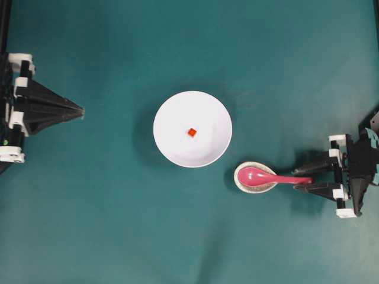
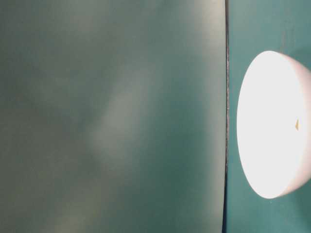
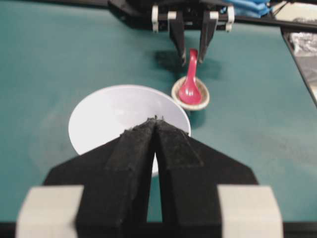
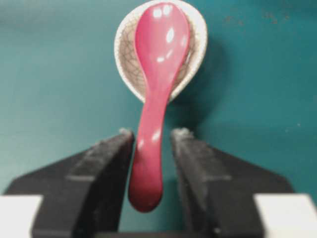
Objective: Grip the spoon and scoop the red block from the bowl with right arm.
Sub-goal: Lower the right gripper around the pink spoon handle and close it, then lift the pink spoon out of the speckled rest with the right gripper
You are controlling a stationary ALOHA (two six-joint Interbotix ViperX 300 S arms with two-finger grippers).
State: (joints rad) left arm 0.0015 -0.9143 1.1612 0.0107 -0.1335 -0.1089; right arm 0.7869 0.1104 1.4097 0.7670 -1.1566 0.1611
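Right gripper (image 4: 152, 148) straddles the spoon (image 4: 153, 99) handle, jaws not quite clamped yet; handle runs 3-to-9, scoop toward the bowl (image 1: 192, 128) at 10.

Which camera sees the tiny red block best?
The overhead view: the red block sits plainly in the white bowl. The table-level view shows only a faint speck, and both wrist views miss it.
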